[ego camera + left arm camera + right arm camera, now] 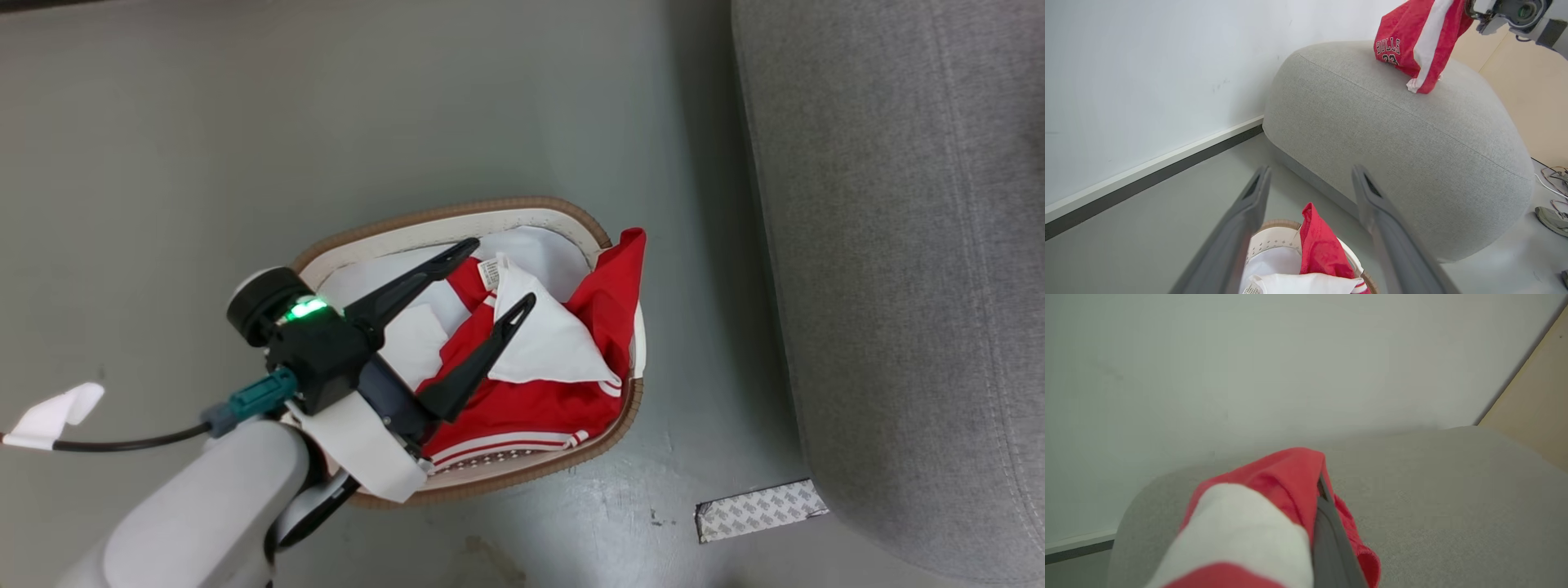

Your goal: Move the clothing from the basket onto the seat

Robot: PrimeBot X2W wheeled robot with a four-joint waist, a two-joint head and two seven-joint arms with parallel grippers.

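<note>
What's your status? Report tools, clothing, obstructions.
Left tool open above basket. Right tool shut on lettered red garment over seat. More clothing in basket. No obstruction seen.

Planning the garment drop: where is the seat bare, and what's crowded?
The seat is bare fabric all around the hanging garment, from wall side to near edge. The floor strip between basket and seat is bare too. Crowded: the basket, heaped with clothing, the left gripper open above it.

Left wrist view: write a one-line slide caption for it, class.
Open left gripper above the basket of red-and-white clothing; beyond, the right gripper holds a lettered red garment over the grey seat.
</note>
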